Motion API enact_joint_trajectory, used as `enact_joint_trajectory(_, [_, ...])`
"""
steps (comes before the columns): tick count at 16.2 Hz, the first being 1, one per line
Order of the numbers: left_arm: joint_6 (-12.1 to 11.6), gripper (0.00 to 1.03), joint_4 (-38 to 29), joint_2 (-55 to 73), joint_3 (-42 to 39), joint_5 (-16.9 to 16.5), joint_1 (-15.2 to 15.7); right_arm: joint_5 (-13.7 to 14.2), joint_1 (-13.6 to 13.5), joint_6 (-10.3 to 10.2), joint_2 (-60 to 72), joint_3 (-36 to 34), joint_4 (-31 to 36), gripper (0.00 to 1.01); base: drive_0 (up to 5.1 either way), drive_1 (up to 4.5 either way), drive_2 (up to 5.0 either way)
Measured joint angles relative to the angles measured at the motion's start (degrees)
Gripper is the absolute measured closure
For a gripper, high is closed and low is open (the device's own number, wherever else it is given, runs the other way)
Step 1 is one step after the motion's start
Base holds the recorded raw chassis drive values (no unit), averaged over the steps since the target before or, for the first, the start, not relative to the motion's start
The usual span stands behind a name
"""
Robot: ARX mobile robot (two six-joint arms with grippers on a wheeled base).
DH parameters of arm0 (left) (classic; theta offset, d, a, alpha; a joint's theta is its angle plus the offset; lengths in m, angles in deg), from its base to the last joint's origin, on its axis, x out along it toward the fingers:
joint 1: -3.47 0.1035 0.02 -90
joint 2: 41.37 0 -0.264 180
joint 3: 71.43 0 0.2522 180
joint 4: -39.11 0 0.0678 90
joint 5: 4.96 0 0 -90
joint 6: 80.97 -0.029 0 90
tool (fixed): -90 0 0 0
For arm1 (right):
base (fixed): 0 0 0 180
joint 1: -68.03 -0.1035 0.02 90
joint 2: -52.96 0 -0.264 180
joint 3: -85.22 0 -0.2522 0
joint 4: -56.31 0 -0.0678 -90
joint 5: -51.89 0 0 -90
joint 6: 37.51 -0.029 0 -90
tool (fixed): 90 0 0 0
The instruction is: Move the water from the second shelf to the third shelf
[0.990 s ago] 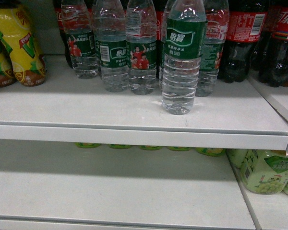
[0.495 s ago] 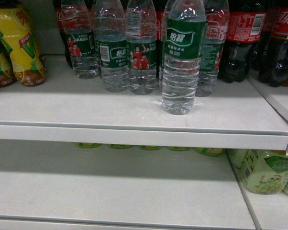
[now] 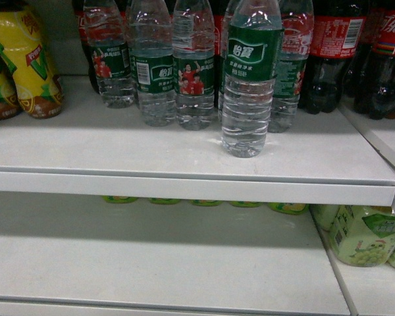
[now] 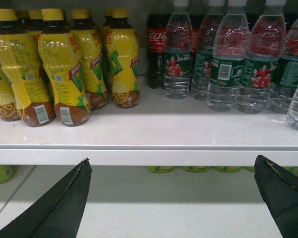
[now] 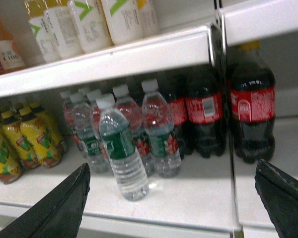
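Clear water [image 3: 249, 85] stands alone up front; wrist cams show open claws.

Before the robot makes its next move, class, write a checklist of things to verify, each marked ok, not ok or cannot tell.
1. Front water bottle stands upright, ahead of its row on the second shelf: ok.
2. Third shelf has bare space below it: ok.
3. Right gripper fingers spread wide, nothing between them: ok.
4. Right gripper around the bottle: not ok, bottle sits beyond the fingers.
5. Left gripper open, holding nothing: ok.
6. Bottle cap tight: cannot tell.
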Motion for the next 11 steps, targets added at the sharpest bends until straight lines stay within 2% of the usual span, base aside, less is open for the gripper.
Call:
enact_joint_trajectory(3, [0.0, 0.05, 0.0, 0.0, 0.0, 0.0, 0.0, 0.7, -1.4, 0.7, 6.3, 4.3, 3.3, 0.03, 0.0, 0.0, 0.0])
enact_joint_trajectory(9, [0.0, 0.05, 0.0, 0.0, 0.0, 0.0, 0.0, 2.6, -4.1, 1.6, 13.4, 9.4, 5.3, 0.03, 0.0, 0.0, 0.0])
enact_joint_trajectory(10, [0.0, 0.05, 0.0, 0.0, 0.0, 0.0, 0.0, 2.7, -4.8, 1.7, 14.3, 10.1, 5.5, 0.03, 0.0, 0.0, 0.0])
enact_joint_trajectory(11, [0.0, 0.05, 0.0, 0.0, 0.0, 0.0, 0.0, 3.5, -6.6, 2.2, 16.3, 11.2, 5.7, 0.03, 0.0, 0.0, 0.0])
